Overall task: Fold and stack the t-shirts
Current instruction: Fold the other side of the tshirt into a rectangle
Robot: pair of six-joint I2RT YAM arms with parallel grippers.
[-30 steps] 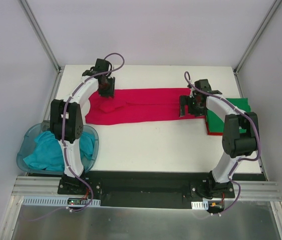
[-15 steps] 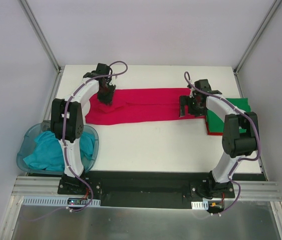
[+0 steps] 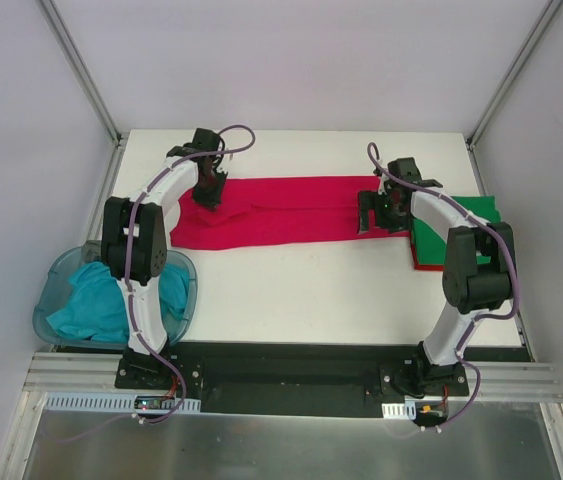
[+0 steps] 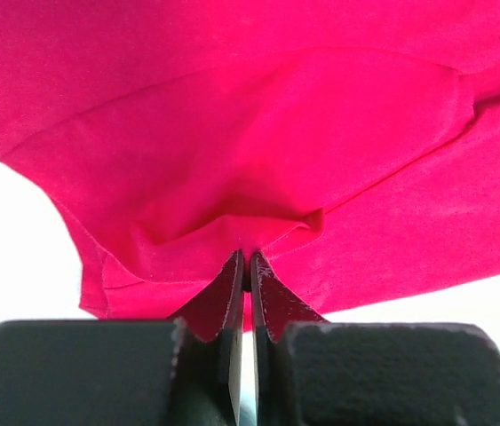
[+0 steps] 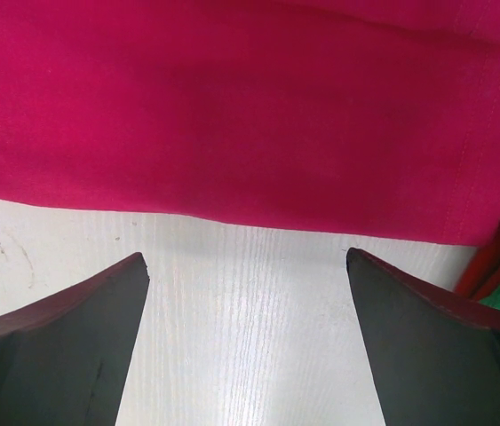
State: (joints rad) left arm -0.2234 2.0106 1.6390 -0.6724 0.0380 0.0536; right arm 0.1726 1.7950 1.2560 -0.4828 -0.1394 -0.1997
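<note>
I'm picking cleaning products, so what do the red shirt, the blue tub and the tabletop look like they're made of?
Red t-shirt: soft matte knit cloth, probably cotton; it puckers where pinched and shows a stitched hem. Tub: translucent blue plastic, its tinted wall see-through. Table: white, matte, with fine grain lines and scuffs, likely laminate or painted wood.

You're getting soft, even light from overhead in the top view. The table [image 3: 291, 290] below the crimson t-shirt [image 3: 281, 215] is bright but not blown out, and the shadows hugging the shirt's edges are faint. On your left wrist cam the table either side of the shirt clips to pure white, the red looks oversaturated, and the fingers [image 4: 223, 302] of the left gripper [image 4: 246, 259] go near-black and soft. The right wrist cam is sharper: the table grain just below the shirt's hem is crisp.
</note>
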